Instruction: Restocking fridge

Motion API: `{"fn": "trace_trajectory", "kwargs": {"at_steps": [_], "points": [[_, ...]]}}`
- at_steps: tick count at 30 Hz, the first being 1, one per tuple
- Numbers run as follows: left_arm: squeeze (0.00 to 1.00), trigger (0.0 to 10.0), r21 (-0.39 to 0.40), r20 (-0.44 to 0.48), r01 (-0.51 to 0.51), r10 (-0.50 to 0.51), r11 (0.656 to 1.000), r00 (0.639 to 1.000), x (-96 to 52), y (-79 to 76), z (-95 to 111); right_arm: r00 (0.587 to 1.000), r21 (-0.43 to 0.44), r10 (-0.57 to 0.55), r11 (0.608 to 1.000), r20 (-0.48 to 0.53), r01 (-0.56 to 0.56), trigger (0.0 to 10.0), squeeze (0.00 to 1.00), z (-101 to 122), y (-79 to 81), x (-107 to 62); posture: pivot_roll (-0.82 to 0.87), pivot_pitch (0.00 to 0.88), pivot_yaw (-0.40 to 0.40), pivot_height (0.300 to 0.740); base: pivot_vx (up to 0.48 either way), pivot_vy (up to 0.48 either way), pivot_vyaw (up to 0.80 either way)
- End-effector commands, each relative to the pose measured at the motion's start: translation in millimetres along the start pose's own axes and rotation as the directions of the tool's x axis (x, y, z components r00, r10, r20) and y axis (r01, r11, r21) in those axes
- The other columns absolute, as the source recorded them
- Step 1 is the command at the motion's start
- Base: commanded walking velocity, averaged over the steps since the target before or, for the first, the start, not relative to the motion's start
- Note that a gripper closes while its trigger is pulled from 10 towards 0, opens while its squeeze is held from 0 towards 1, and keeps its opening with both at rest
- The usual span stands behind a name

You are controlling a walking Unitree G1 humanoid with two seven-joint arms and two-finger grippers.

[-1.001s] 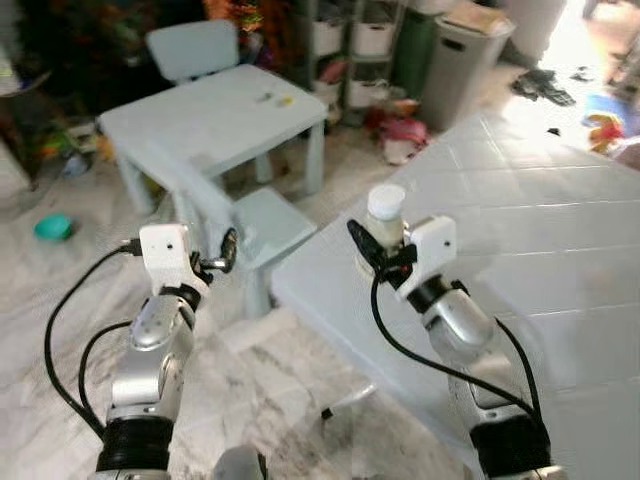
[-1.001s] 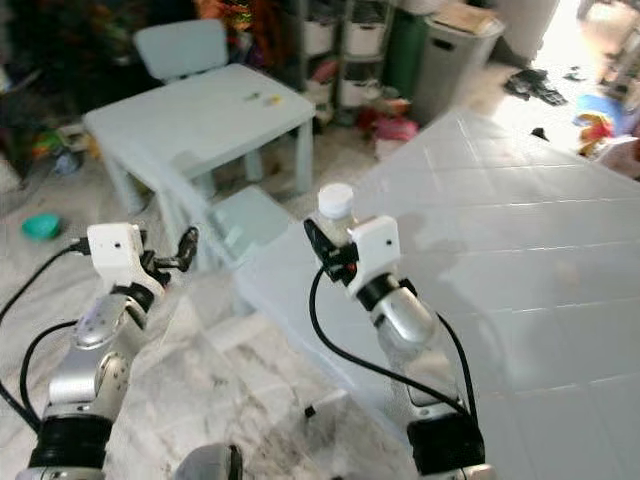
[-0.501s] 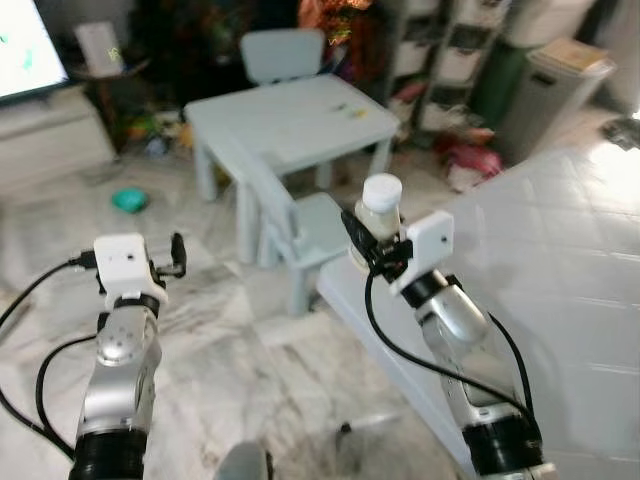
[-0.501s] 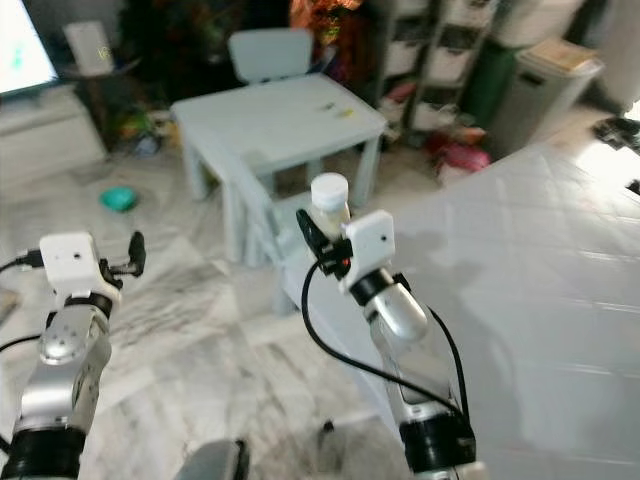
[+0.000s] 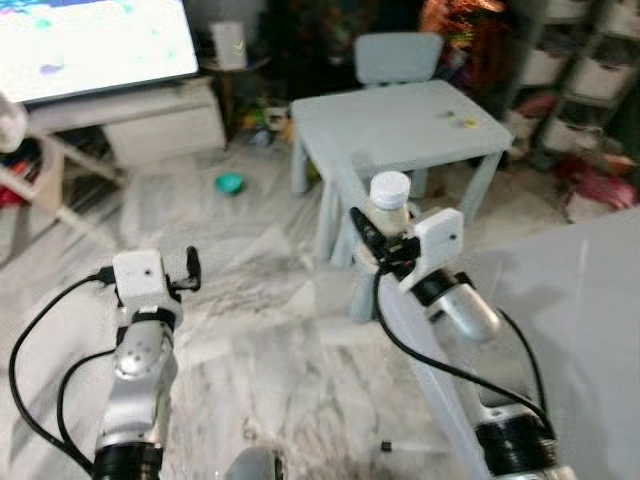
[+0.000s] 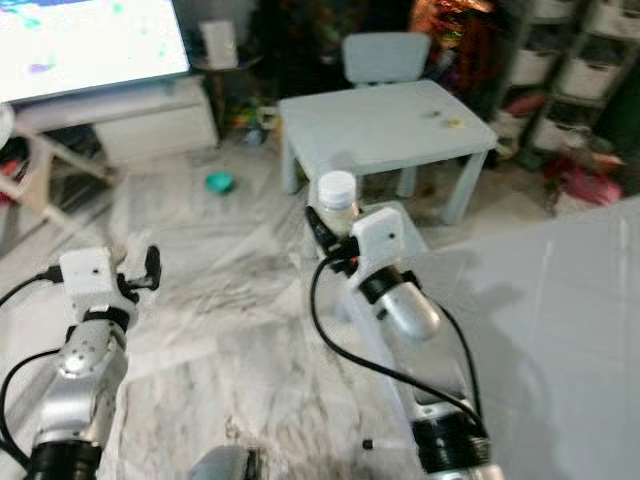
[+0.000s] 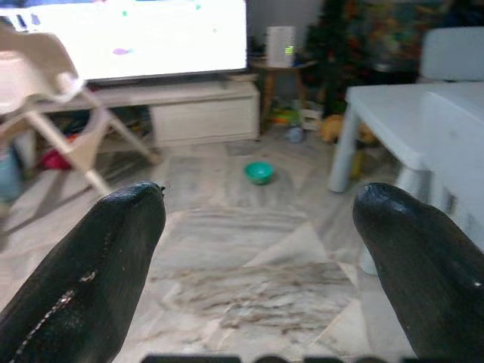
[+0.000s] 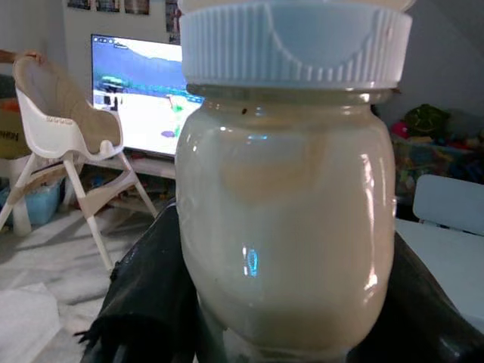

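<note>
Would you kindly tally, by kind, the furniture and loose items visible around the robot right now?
Pale blue children's tables: 1
Pale blue children's chairs: 2
High chairs: 1
Televisions: 1
Teal bowls on the floor: 1
White-capped jars, held upright in the right gripper: 1
Total: 7

The jar [image 8: 287, 204] hides little of the right gripper [image 8: 283, 302] holding it.

My right gripper [image 5: 378, 238] is raised at chest height, fingers clamped around a jar [image 5: 388, 205]. My left gripper [image 5: 190, 270] is held forward, lower, fingers [image 7: 91, 265] spread, nothing between them.
</note>
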State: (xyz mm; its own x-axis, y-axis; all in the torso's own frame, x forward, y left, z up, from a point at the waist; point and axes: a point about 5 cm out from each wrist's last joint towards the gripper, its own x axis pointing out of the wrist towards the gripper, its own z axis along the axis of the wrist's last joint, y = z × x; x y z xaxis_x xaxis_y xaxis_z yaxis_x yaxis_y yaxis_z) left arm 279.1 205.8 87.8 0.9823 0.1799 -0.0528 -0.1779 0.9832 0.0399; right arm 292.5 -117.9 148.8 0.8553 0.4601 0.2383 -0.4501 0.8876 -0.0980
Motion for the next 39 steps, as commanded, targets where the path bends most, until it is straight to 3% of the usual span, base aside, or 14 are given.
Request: {"fn": "trace_trajectory", "kwargs": {"at_steps": [1,7,39], "points": [[0.0,10.0,0.029,-0.004,-0.02,0.02,0.999,1.0,-5.6,6.6,-3.6,0.998,-0.006,0.015,1.0,0.062,-0.015,10.0,0.0,11.6,5.9,8.3,0.04,0.0,-0.007,0.74,0.0,0.0,0.79],[0.0,10.0,0.041,-0.04,-0.016,0.017,0.999,0.999,-21.6,14.4,-18.0,0.998,0.002,-0.016,1.0,0.057,0.016,10.0,0.0,8.0,5.0,3.8,0.05,0.0,0.004,0.74,0.0,0.0,0.79],[0.0,10.0,0.012,-0.006,0.009,-0.009,1.0,1.0,-11.7,3.9,-13.7,0.997,0.001,-0.016,1.0,0.075,0.016,10.0,0.0,10.1,10.3,10.5,0.05,0.0,0.004,0.74,0.0,0.0,0.79]]}}
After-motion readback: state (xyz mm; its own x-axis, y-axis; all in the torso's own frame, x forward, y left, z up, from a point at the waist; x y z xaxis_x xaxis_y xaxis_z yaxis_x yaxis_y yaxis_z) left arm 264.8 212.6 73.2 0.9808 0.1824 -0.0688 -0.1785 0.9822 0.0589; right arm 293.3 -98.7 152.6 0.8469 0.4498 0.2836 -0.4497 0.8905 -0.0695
